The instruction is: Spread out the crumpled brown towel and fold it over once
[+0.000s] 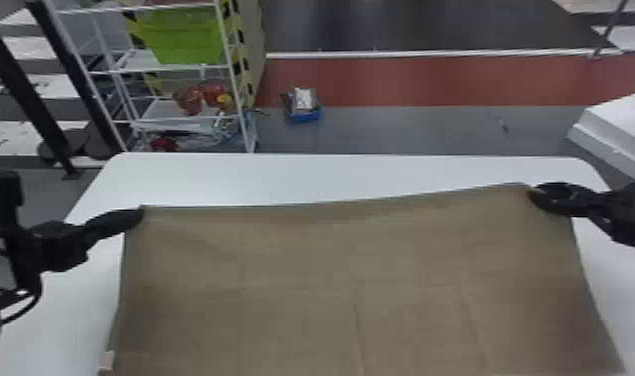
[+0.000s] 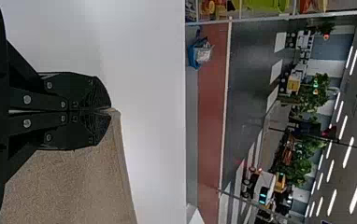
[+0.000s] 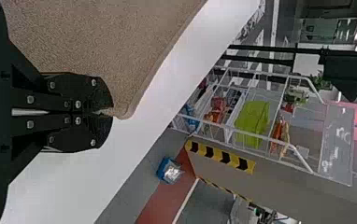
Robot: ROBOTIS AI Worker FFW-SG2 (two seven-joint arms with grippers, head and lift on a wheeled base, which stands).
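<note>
Brown towel held spread over the white table.

The left gripper is clamped on its far left corner, the right gripper on its far right corner; the far edge runs between them, nearly straight, and the cloth reaches the head view's bottom edge.

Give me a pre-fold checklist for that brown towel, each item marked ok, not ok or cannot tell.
1. Left tool shut on a far corner of the towel: ok.
2. Right tool shut on the other far corner: ok.
3. Towel spread out, not bunched: ok, only faint creases.
4. Far edge parallel to the table's far edge: not ok, it slants in the head view.
5. Near edge straight: cannot tell.
</note>
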